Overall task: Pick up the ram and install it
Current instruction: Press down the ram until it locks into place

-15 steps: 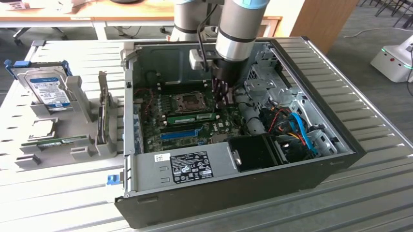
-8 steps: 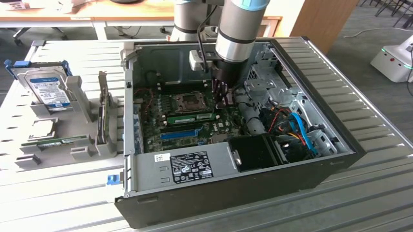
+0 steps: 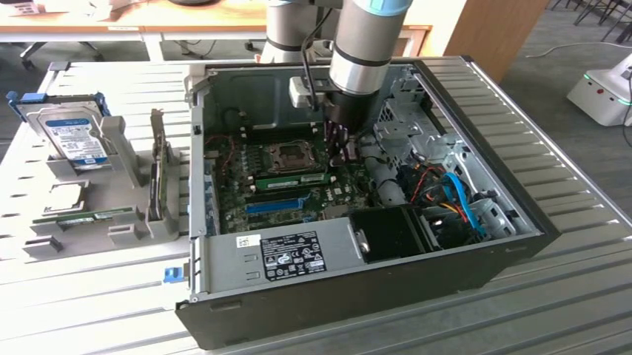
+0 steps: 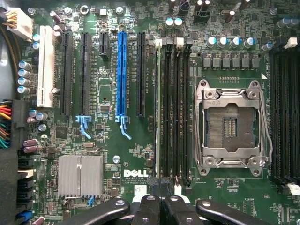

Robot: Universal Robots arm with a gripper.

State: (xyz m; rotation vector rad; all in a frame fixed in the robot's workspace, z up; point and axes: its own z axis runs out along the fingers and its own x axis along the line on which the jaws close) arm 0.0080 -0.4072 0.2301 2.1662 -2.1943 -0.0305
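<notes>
the ram (image 3: pixel 291 180) seems to stand on edge in a slot just beside the cpu socket (image 3: pixel 293 155), inside the open computer case (image 3: pixel 493 251) on the surface (image 3: pixel 573 296). the gripper (image 4: pixel 161 202) is closed with nothing between its fingers, poised over the slots' end. the stick looks light, thin, stiff and fragile, best taken by its long bare edges, clear of chips and contacts

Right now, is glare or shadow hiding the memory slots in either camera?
Exterior view: daylight bleaches the table slats at that view's left, and the arm and case walls shade the motherboard, which looks dim. Wrist view: light is even across the memory slots, with small glints on the CPU socket frame; the shut gripper is a dark shape.
</notes>
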